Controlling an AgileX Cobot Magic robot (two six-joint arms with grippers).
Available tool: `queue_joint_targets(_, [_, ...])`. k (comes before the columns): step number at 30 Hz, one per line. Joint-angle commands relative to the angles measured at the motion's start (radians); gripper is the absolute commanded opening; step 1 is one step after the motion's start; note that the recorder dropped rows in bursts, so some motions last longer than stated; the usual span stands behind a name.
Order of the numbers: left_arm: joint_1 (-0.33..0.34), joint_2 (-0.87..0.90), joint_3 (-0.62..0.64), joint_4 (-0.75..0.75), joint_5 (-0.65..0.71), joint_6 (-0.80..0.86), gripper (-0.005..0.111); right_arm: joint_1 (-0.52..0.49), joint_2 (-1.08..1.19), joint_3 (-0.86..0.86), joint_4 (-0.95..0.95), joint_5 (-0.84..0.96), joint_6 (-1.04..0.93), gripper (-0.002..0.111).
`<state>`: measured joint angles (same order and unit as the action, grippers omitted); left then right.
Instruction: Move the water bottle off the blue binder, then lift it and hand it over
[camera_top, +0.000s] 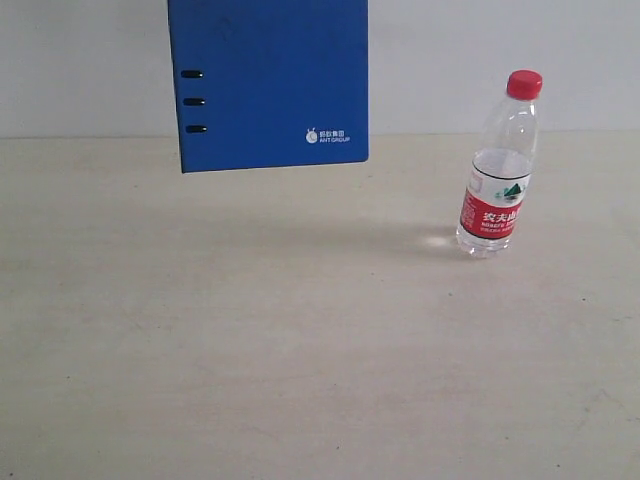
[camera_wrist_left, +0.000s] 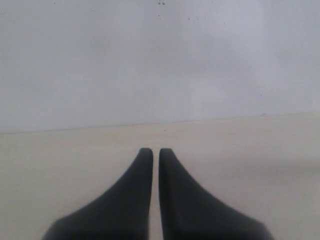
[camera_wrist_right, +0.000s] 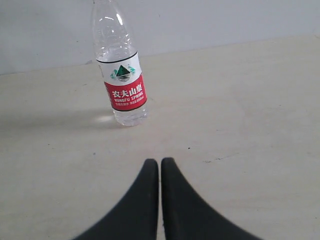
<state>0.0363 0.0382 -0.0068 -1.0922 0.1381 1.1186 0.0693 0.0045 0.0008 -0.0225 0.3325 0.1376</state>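
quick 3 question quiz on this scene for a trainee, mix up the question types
1. True or false: the clear plastic water bottle with a red cap lies on the flat bright-blue rectangular binder.
2. Multiple choice: the right gripper is A) open, B) shut on the bottle, C) shut and holding nothing.
3. Fill in: in the exterior view the bottle stands to the ____ of the binder.

Key
1. False: it stands upright on the pale table, apart from the binder.
2. C
3. right
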Motion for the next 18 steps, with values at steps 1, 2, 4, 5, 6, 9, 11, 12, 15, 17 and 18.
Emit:
queue_joint_targets(1, [0.000, 0.005, 0.007, -0.057, 0.072, -0.021, 0.004, -0.007, -0.004, -0.001, -0.005, -0.011, -0.006, 0.000])
queue_joint_targets(2, [0.000, 0.005, 0.007, 0.012, 0.100, -0.081, 0.004, -0.007, -0.004, -0.001, -0.005, -0.011, -0.006, 0.000])
queue_joint_targets(4, [0.000, 0.007, 0.007, 0.244, 0.161, -0.338, 0.004, -0.007, -0.004, -0.001, -0.005, -0.011, -0.006, 0.000])
queue_joint_targets(5, [0.000, 0.007, 0.007, 0.333, 0.196, -0.450, 0.004, -0.007, -0.004, -0.001, -0.005, -0.011, -0.006, 0.000])
queue_joint_targets(6, [0.000, 0.007, 0.007, 0.425, 0.221, -0.577, 0.004, -0.007, -0.004, -0.001, -0.005, -0.011, -0.006, 0.000])
queue_joint_targets(9, [0.000, 0.007, 0.007, 0.616, 0.225, -0.759, 0.004, -0.007, -0.004, -0.001, -0.005, -0.011, -0.006, 0.000])
queue_joint_targets(11, [0.000, 0.007, 0.007, 0.716, 0.199, -0.798, 0.004, -0.007, -0.004, -0.001, -0.005, -0.011, -0.006, 0.000])
queue_joint_targets(12, [0.000, 0.007, 0.007, 0.743, 0.188, -0.800, 0.004, -0.007, -0.004, -0.001, -0.005, -0.011, -0.006, 0.000])
queue_joint_targets(15, [0.000, 0.007, 0.007, 0.771, 0.182, -0.800, 0.004, -0.007, -0.004, -0.001, -0.005, -0.011, -0.006, 0.000])
queue_joint_targets(17, [0.000, 0.007, 0.007, 0.771, 0.179, -0.800, 0.004, -0.007, -0.004, -0.001, -0.005, -0.011, -0.006, 0.000])
queue_joint_targets(18, [0.000, 0.007, 0.007, 0.771, 0.179, -0.800, 0.004, -0.007, -0.004, -0.001, -0.005, -0.011, -0.006, 0.000])
